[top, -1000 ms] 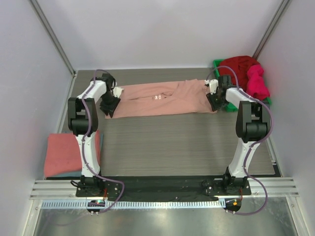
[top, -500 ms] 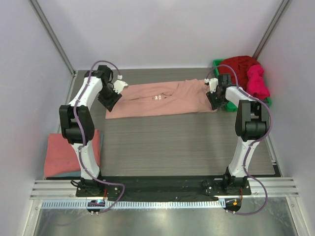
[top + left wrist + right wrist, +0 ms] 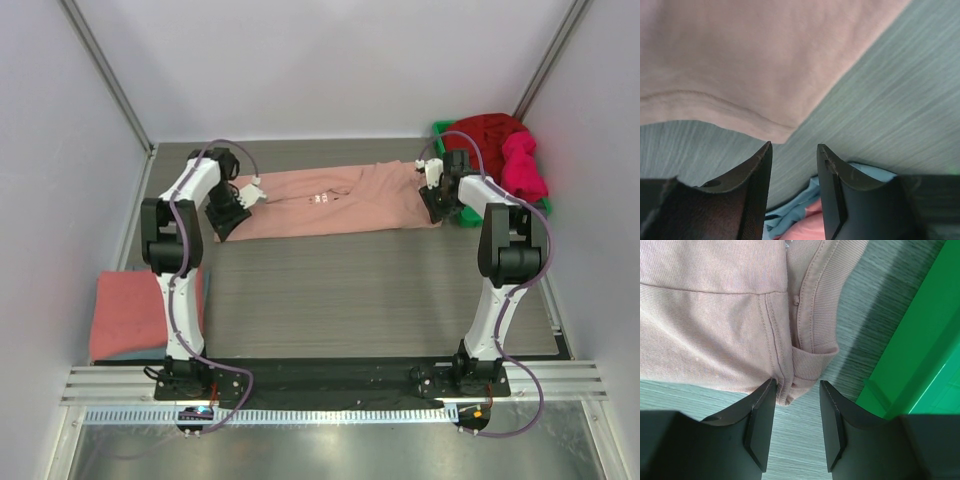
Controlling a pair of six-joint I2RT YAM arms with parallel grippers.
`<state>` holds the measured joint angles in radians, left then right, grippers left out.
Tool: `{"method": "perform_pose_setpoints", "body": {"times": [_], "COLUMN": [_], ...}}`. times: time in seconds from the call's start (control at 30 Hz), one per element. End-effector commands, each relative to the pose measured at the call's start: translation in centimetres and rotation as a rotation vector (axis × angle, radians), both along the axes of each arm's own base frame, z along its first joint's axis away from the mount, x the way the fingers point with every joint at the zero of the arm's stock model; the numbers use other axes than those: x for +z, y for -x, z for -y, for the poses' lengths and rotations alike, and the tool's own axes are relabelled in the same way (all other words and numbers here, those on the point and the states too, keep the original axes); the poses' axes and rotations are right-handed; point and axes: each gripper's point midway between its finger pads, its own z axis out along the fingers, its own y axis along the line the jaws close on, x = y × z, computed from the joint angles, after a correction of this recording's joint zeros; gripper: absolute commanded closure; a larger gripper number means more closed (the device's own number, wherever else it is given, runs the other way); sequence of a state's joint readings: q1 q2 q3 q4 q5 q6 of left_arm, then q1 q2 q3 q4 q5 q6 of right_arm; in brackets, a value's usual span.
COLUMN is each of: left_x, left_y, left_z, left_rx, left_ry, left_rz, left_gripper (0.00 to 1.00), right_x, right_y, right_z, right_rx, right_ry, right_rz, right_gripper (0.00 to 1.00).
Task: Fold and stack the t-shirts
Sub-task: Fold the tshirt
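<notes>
Top view. Pale pink t-shirt point(image 3: 330, 200) lies flat, spread wide across the upper middle of the frame on the grey surface point(image 3: 350, 290). Small graphic just left of its middle, too small to read.

My left pincer point(image 3: 794, 147) is at the shirt's left end. Fingers stand partly apart and have hold of nothing. In the left wrist view the hemmed corner of the shirt ends just above the fingertips, and bare surface shows in the gap between them. Light blue cloth point(image 3: 867, 172) and a bit of pink show at the bottom of that frame, behind the fingers.

My right pincer point(image 3: 797, 385) is at the shirt's right end. Fingers stand partly apart, about as wide as the left. A seamed, ribbed edge of the shirt lies between the tips, flat and not pinched; surface shows below it in the gap.

Green bin point(image 3: 920, 340) sits just right of that pincer, in the upper right corner of the top view. A dark red t-shirt point(image 3: 485, 130) and a magenta one point(image 3: 522, 168) are heaped in it.

Coral-red t-shirt point(image 3: 125, 315) lies folded at the lower left, well apart from the pink one, beside my left arm's base.
</notes>
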<state>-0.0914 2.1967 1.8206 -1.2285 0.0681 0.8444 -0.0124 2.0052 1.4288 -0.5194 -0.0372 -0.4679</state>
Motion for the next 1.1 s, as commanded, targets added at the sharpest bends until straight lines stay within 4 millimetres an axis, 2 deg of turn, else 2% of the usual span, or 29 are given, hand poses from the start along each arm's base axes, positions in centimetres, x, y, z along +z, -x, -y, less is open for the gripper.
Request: {"method": "perform_pose_setpoints", "body": {"times": [0.0, 0.13, 0.23, 0.27, 0.3, 0.37, 0.43, 0.5, 0.53, 0.6, 0.7, 0.73, 0.8, 0.83, 0.9, 0.93, 0.97, 1.03, 1.07], "left_x": [0.1, -1.1, -2.1, -2.5, -2.6, -2.5, -3.5, -4.1, -4.6, -4.5, -3.1, -1.6, -0.1, 1.3, 2.5, 3.8, 3.9, 4.9, 5.3], "left_y": [-1.1, -1.7, -1.0, -0.2, 0.0, 0.2, 1.4, 1.5, 2.2, 2.8, 4.2, 4.3, 6.0, 7.3, 8.8, 9.9, 11.0, 12.8, 14.1], "left_z": [-0.5, -0.6, -0.5, -0.5, -0.4, -0.4, -0.6, -0.7, -0.5, -0.1, 0.5, 0.6, 1.7, 2.1, 2.6, 2.7, 3.0, 3.0, 3.0], "left_rx": [-0.028, -0.022, -0.021, -0.025, -0.024, -0.026, -0.039, -0.046, -0.053, -0.046, -0.045, -0.044, -0.064, -0.079, -0.096, -0.098, -0.111, -0.114, -0.119], "left_ry": [-0.024, -0.031, -0.031, -0.03, -0.026, -0.031, -0.064, -0.093, -0.1, -0.1, -0.088, -0.085, -0.058, -0.064, -0.069, -0.073, -0.08, -0.089, -0.097], "left_rz": [0.016, 0.016, -0.025, -0.053, -0.058, -0.038, -0.062, -0.053, -0.072, -0.086, -0.118, -0.092, -0.125, -0.139, -0.163, -0.169, -0.192, -0.23, -0.247], "left_gripper": [0.57, 0.57, 0.58, 0.6, 0.63, 0.77, 0.87, 0.97, 1.0, 1.0, 1.0, 1.0, 1.0, 1.0, 1.0, 1.0, 1.0, 1.0, 1.0], "right_x": [2.0, 2.0, 2.0, 1.9, 1.9, 1.9, 2.1, 1.8, 2.3, 2.9, 4.2, 5.4, 7.3, 7.7, 8.5, 8.6, 7.6, 7.8, 6.4], "right_y": [-0.9, -0.9, -0.9, -0.9, -0.9, -1.1, -1.6, -2.0, -2.7, -4.0, -5.4, -6.2, -7.3, -7.8, -8.8, -9.2, -9.6, -10.7, -11.0], "right_z": [0.1, 0.0, 0.0, 0.0, 0.1, 0.0, -0.1, -0.2, -0.3, -0.4, -0.2, -0.2, -0.2, -0.4, -0.6, -0.7, -0.8, -0.9, -1.0], "right_rx": [0.003, 0.005, 0.007, 0.008, 0.005, 0.009, 0.006, 0.007, 0.009, 0.002, -0.003, -0.002, -0.005, -0.006, -0.004, -0.005, -0.009, -0.009, -0.01], "right_ry": [0.006, 0.004, 0.007, 0.008, 0.01, 0.009, 0.007, 0.005, 0.004, 0.001, 0.007, 0.007, 0.001, -0.01, -0.021, -0.025, -0.033, -0.041, -0.048], "right_rz": [0.048, 0.047, 0.047, 0.045, 0.047, 0.048, 0.057, 0.054, 0.071, 0.098, 0.137, 0.169, 0.218, 0.23, 0.257, 0.262, 0.248, 0.263, 0.241], "right_gripper": [0.54, 0.54, 0.54, 0.54, 0.54, 0.54, 0.54, 0.54, 0.54, 0.54, 0.54, 0.54, 0.54, 0.54, 0.53, 0.53, 0.53, 0.53, 0.53]}}
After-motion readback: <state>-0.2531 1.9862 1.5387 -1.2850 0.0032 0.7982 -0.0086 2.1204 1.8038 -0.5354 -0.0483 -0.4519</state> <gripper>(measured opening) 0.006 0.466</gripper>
